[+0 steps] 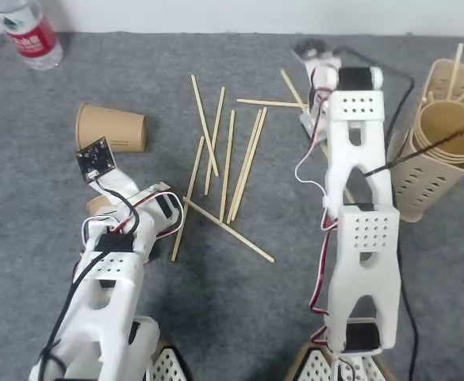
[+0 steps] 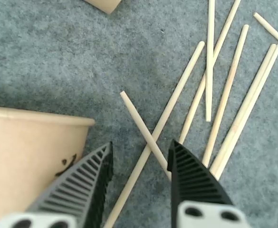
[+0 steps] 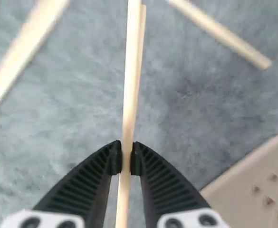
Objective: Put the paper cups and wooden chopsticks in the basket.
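Table (image 1: 255, 317), covered in grey felt-like cloth, carrying two arms and scattered stock. Basket (image 1: 422, 186): beige, perforated, upright at the right edge of the high view; it contains nested paper cups (image 1: 451, 127) and a few upright chopsticks (image 1: 456, 67). Loose paper cup (image 1: 110, 128): on its side in the upper left of the high view, well apart from the basket. Second paper cup (image 2: 29, 161): also on its side, just beside one finger of the left claw (image 2: 139, 175) and largely covered by the left arm in the high view. Loose chopsticks (image 1: 228, 155): a fan of about eight in the centre of the high view, between the arms, several overlapping; one long stick (image 1: 228, 228) lies diagonally across the lower ends of the others. Left claw: open, fingers spread above the table, with two crossed chopsticks (image 2: 150, 135) lying in the gap between them. Right claw (image 3: 126, 159): at the upper centre-right of the high view, closed on a chopstick (image 3: 131, 71) that runs straight out between the fingertips; a corner of the basket is near it. Obstructions: the right arm lies over further sticks near the basket, and a black cable (image 1: 408, 87) runs between that arm and the basket. Plastic bottle (image 1: 29, 33), red label, in the upper left corner.
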